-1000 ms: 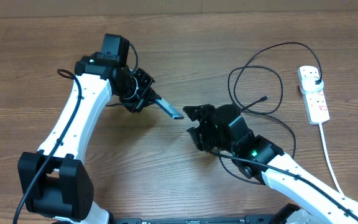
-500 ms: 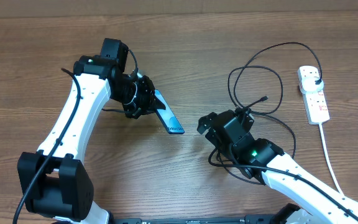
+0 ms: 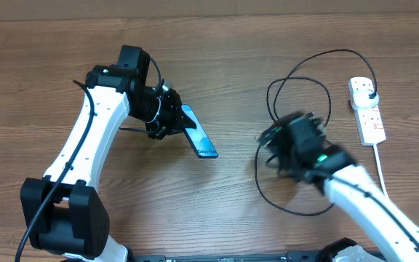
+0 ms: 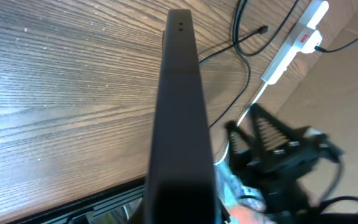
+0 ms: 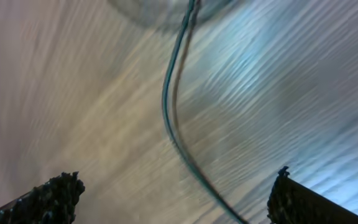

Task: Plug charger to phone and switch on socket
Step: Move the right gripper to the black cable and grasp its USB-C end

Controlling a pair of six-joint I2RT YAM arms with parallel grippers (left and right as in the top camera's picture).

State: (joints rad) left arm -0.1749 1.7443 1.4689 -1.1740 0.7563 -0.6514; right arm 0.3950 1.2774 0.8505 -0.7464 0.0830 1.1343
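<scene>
My left gripper point(image 3: 174, 120) is shut on the phone point(image 3: 196, 135) and holds it tilted above the table, blue screen up. In the left wrist view the phone point(image 4: 179, 106) shows as a dark slab pointing away from me. The charger is a thin black cable point(image 3: 282, 81) looped on the wood, its connector tip point(image 4: 263, 29) lying loose and its plug point(image 3: 369, 92) in the socket point(image 3: 370, 116) at the right. My right gripper point(image 3: 278, 138), blurred by motion, hovers over the loops. Its fingers point(image 5: 61, 193) stand wide open, and the cable point(image 5: 173, 106) runs across the table below them.
The socket's thick white cord point(image 3: 385, 182) runs down the right side toward the front edge. A black rail point(image 4: 86, 208) lines the table's front edge. Cable loops point(image 3: 297, 207) lie under the right arm.
The right gripper opened wide and swung right, away from the phone, to over the cable loops. The left arm turned the phone screen-up, then held still.
</scene>
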